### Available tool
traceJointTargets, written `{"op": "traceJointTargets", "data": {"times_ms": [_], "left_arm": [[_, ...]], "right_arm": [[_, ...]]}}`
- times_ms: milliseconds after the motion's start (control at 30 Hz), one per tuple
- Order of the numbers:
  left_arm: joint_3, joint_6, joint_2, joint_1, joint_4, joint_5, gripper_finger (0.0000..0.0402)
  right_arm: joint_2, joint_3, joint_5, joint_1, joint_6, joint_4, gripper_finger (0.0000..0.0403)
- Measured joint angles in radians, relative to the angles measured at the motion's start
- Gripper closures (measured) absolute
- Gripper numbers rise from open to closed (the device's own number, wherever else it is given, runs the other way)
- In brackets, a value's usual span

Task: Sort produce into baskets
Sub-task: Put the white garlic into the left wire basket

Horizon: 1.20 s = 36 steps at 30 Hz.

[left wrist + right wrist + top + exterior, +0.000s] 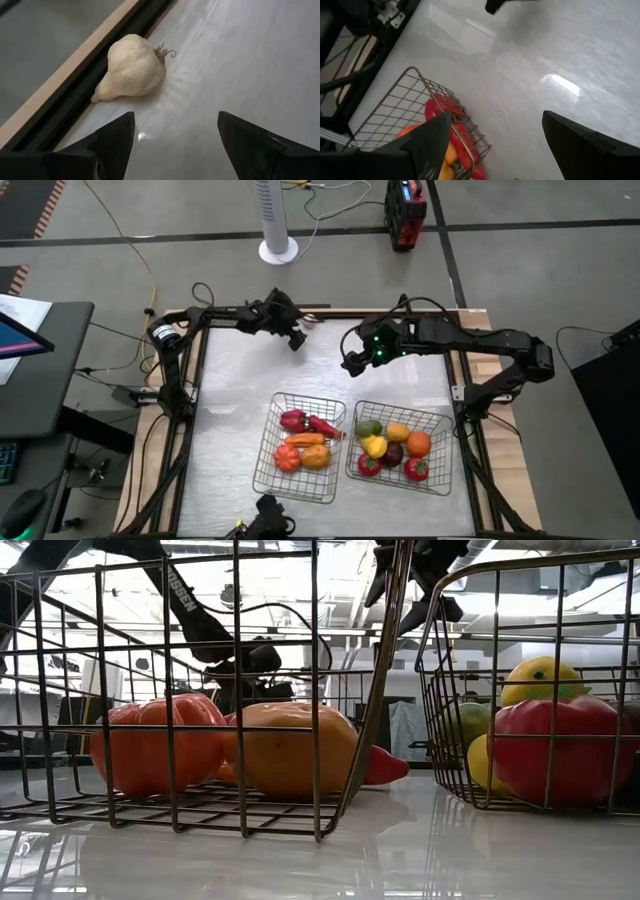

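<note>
A whitish garlic bulb (132, 67) lies on its side on the table against the dark rail at the far edge. My left gripper (175, 135) is open and empty, just short of the bulb, near the table's far edge (296, 340). My right gripper (350, 365) is open and empty above the bare table, beyond the baskets. The left basket (308, 397) holds a long red pepper (451, 125), a carrot (305, 440) and round red and orange pieces. The right basket (400, 409) holds green, yellow, orange, dark purple and red pieces.
The two wire baskets stand side by side at the table's near middle, also seen in the low view (395, 600). A dark rail and wooden frame (60, 75) run along the far edge. A white fan base (278, 250) and a red device stand on the floor beyond the table.
</note>
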<state>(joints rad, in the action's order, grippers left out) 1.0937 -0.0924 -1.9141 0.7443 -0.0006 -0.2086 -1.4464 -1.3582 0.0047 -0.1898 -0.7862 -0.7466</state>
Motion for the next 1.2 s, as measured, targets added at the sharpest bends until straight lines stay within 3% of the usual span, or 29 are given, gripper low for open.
{"op": "traceJointTargets", "data": {"times_ms": [300,533,1033,1200], "left_arm": [[-0.045,-0.002,-0.002,-0.037,0.141,0.187,0.0083],[-0.046,0.031,-0.018,-0.038,0.2,0.215,0.0044],[-0.046,0.088,-0.018,-0.041,0.199,0.201,0.0042],[0.013,0.098,-0.083,-0.042,0.161,0.156,0.0042]], "right_arm": [[0.001,0.0,0.002,-0.001,-0.025,0.002,0.0065],[0.0,0.0,0.002,-0.001,-0.022,0.007,0.0065],[0.001,0.0,0.002,-0.002,-0.018,0.038,0.0065],[0.001,0.0,0.001,-0.002,-0.018,0.038,0.0065]]}}
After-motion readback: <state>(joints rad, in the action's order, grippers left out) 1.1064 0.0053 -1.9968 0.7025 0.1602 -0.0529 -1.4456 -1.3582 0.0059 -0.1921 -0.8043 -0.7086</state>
